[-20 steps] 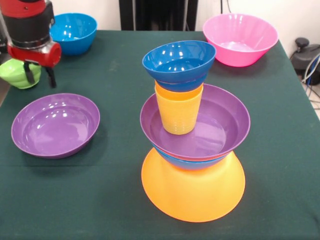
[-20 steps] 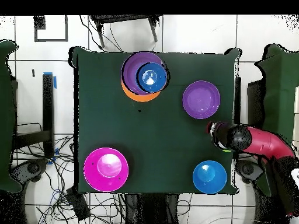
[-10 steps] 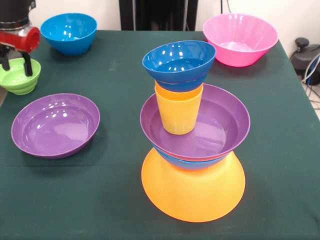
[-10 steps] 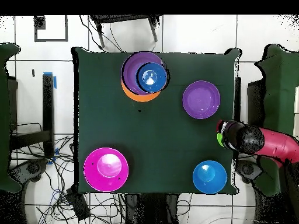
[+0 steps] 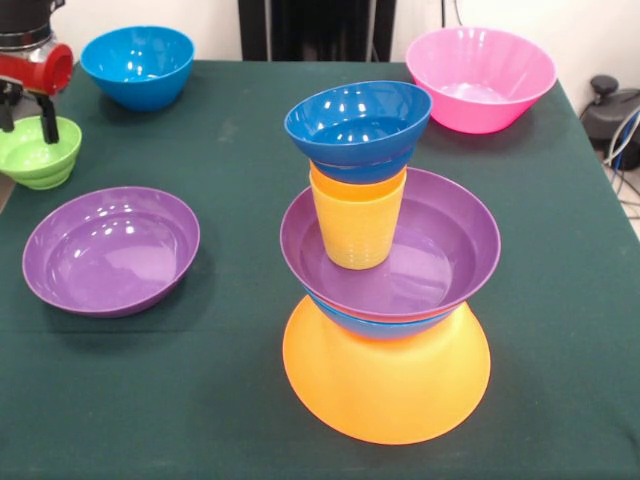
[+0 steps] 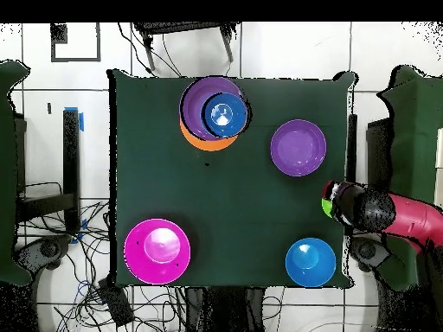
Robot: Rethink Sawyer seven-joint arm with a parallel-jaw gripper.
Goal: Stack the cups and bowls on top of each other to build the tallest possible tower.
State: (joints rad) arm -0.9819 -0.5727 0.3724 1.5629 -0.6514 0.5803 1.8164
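The tower stands near the front edge of the table. Its base is an upside-down yellow-orange bowl [image 5: 386, 385]. On that sit a blue bowl [image 5: 385, 326], a shallow purple bowl [image 5: 445, 250], a ribbed yellow cup [image 5: 357, 228] and a blue bowl [image 5: 357, 120] on top. From above the tower [image 6: 216, 112] shows as rings. My gripper [image 5: 27, 113] hangs open at the far left over a small green bowl [image 5: 38, 152], with one finger [image 5: 47, 118] just above the bowl's hollow. It holds nothing. In the overhead view the wrist [image 6: 355, 207] hides most of the green bowl [image 6: 326, 206].
A loose purple bowl [image 5: 110, 250] lies left of the tower, also visible from above [image 6: 298, 148]. A blue bowl [image 5: 138, 62] and a large pink bowl [image 5: 480, 75] stand at the back corners. The green bowl sits at the table's edge.
The gripper has moved away from the purple bowl toward the table's edge and now hangs over the green bowl. It stayed open. Bowls and tower have not moved.
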